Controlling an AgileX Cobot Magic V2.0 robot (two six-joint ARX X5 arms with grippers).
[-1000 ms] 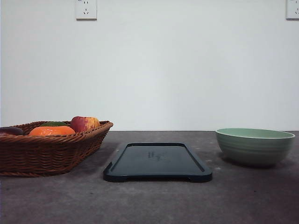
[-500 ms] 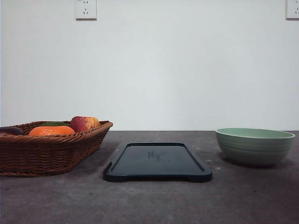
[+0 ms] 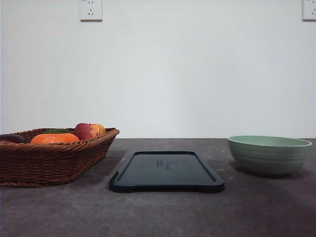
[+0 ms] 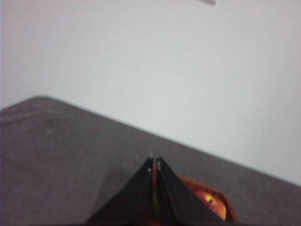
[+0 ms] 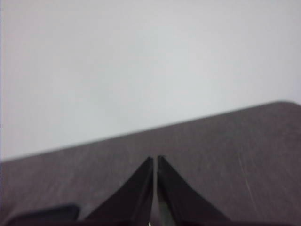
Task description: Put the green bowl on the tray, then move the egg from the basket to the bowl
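Basket (image 3: 49,158) of brown wicker sits at your left on the grey table (image 3: 163,212), holding an apple (image 3: 89,131) and an orange fruit (image 3: 54,138); no egg can be made out. Dark tray (image 3: 166,171) lies in the middle, bare, and the green bowl (image 3: 269,154) stands on the table well to its right. Your left gripper (image 4: 154,165) and right gripper (image 5: 154,162) each have their fingers pressed together, holding nothing.

The basket (image 3: 54,158) was brown woven wicker, rough, with a braided rim. The tray (image 3: 166,171) looked like dark smooth plastic with a faint sheen. The green bowl (image 3: 269,154) had a matt, ridged outside. The table (image 3: 158,212) was dull, mottled grey. Both pincers looked matt black.
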